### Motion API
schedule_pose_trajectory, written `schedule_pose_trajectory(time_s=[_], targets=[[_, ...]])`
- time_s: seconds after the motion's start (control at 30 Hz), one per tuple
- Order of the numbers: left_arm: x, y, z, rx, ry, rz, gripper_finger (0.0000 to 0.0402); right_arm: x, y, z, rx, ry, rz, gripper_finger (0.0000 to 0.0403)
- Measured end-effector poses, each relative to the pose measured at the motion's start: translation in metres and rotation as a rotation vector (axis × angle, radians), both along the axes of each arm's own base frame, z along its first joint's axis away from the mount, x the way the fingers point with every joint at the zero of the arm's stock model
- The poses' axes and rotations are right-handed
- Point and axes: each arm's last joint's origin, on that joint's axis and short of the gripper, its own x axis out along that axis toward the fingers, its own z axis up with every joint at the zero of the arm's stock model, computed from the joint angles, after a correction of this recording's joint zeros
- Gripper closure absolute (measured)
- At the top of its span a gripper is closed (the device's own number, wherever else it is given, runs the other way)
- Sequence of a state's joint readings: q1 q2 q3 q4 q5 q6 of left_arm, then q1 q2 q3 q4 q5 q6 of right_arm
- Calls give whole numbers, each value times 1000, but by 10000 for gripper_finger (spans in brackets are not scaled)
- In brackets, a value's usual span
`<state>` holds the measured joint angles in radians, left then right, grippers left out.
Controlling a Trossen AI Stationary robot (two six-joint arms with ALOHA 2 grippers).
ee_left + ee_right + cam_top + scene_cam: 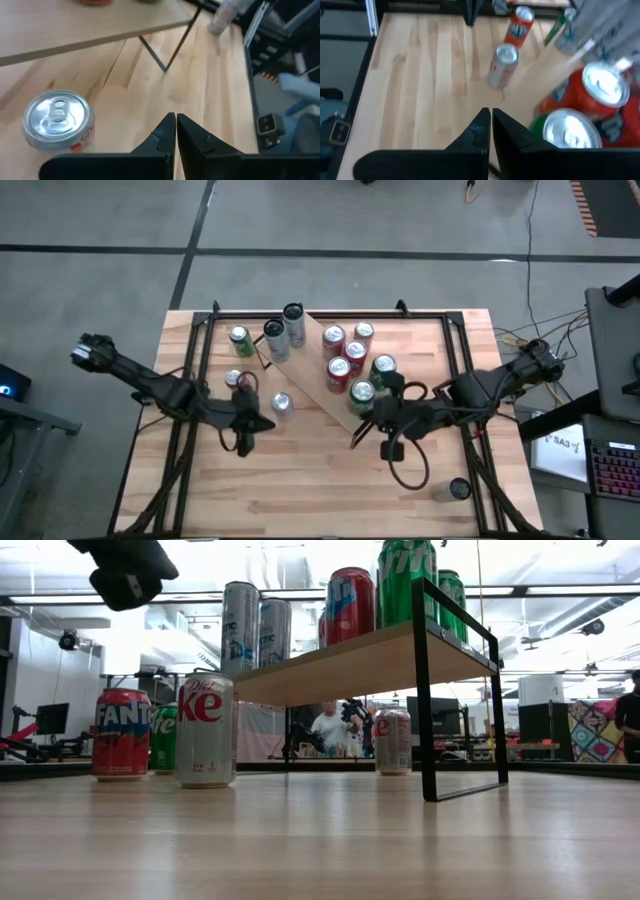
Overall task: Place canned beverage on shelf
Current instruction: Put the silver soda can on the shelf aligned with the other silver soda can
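Shelf [318,370]: light-wood board on thin black end frames, standing diagonally at the counter's centre-rear. Its top carries upright cans: two tall silver, several red and green. Diet Coke can [282,404] stands upright on the counter just beside the shelf's left long edge.

A: Where's open room on the table [300,490]?

B: The whole six o'clock half is bare wood, bar one can [458,489] at five o'clock.

A: What blocks the rest?

B: The shelf [318,385] runs diagonally from twelve toward the middle, cans crowding its top. At ten o'clock a green can [240,340], a Fanta can [121,733] and a Diet Coke can [205,730] stand loosely, with gaps between.

A: Under the shelf?

B: Clear; one can [391,741] stands behind it.
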<state>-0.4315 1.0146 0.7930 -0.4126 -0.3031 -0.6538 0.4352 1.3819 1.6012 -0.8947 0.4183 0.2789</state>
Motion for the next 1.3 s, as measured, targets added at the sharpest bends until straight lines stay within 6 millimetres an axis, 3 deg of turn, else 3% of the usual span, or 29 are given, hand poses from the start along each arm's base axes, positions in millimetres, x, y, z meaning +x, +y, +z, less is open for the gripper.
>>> schedule_pose_trajectory(time_s=[0.3,0.53,0.77,1.07,1.3], targets=[[24,-24,14,122,206,-63,401,-21,17,-11,46,142,-23,394],[37,-42,-1,248,348,-96,401,-38,45,-12,56,145,55,394],[35,-54,-16,395,349,-77,401,-48,64,-16,16,113,80,394],[33,-57,-13,435,303,-32,400,-47,73,-31,-35,72,66,394],[32,-56,-15,416,296,24,350,-45,74,-33,-42,54,74,394]])
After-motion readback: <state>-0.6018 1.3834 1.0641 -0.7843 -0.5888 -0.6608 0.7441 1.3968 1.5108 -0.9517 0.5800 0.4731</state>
